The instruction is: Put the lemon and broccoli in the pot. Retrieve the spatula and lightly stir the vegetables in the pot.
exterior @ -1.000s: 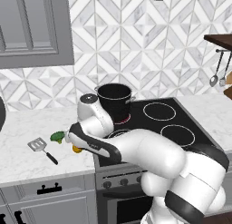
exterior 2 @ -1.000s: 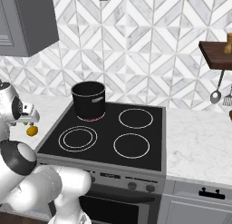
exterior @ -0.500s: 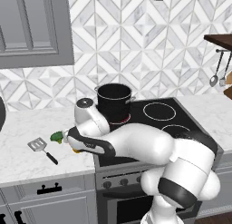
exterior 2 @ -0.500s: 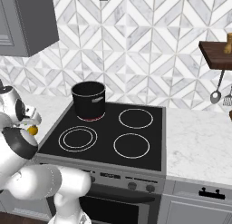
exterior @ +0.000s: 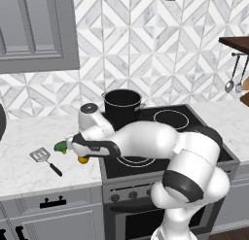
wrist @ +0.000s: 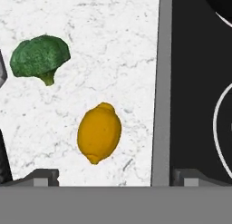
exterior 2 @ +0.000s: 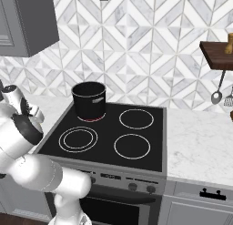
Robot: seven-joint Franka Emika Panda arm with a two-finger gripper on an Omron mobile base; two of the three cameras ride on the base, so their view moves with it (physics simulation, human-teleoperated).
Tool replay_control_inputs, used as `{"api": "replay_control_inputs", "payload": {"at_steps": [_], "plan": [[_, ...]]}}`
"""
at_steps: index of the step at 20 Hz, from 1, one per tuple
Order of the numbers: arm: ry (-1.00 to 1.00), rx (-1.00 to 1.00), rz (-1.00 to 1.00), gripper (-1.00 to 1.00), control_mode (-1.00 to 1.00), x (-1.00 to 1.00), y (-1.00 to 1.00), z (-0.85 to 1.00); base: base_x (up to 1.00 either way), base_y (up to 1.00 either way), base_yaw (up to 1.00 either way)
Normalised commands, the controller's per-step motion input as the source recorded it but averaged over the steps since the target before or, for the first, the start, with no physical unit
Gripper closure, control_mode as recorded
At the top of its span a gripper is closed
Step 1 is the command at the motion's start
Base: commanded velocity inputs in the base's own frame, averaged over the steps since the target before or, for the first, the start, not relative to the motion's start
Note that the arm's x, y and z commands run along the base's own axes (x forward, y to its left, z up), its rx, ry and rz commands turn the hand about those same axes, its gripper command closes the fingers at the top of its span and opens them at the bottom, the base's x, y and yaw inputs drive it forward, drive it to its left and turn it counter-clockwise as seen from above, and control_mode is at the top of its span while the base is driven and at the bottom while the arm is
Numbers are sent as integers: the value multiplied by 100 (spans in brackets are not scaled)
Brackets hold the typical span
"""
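The lemon [wrist: 99,132] lies on the white marble counter just left of the stove's edge, and it peeks out under my hand as a yellow spot [exterior: 82,160]. My gripper [wrist: 115,177] hangs right above it, open, its fingertips [wrist: 43,177] wide apart on either side and clear of the fruit. A little beyond the lemon lies the broccoli [wrist: 40,56], also seen beside my hand [exterior: 61,146]. Left of both, the spatula [exterior: 44,158] rests flat on the counter. The black pot [exterior: 121,105] stands on the back left burner [exterior 2: 89,100].
The black cooktop [exterior 2: 113,137] has a grey edge strip [wrist: 161,82] close beside the lemon. Metal ladles [exterior 2: 217,94] hang under a wooden shelf at the far right. A grey wall cabinet [exterior: 34,30] hangs over the counter.
The arm has raised its elbow, and it now covers the lemon in the right base view. The hand stays over the lemon.
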Motion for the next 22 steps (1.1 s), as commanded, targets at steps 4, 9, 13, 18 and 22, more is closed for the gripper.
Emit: {"api": "replay_control_inputs", "payload": {"at_steps": [4,9,13,18,22], "plan": [[1,4,0,-100,-100,3,14,-19,0,0,0],[2,3,0,-100,-100,0,8,-20,0,0,0],[1,0,0,-100,-100,4,0,-17,0,0,0],[0,0,0,-100,-100,2,0,-23,0,0,0],[0,0,0,-100,-100,3,4,-21,0,0,0]]}}
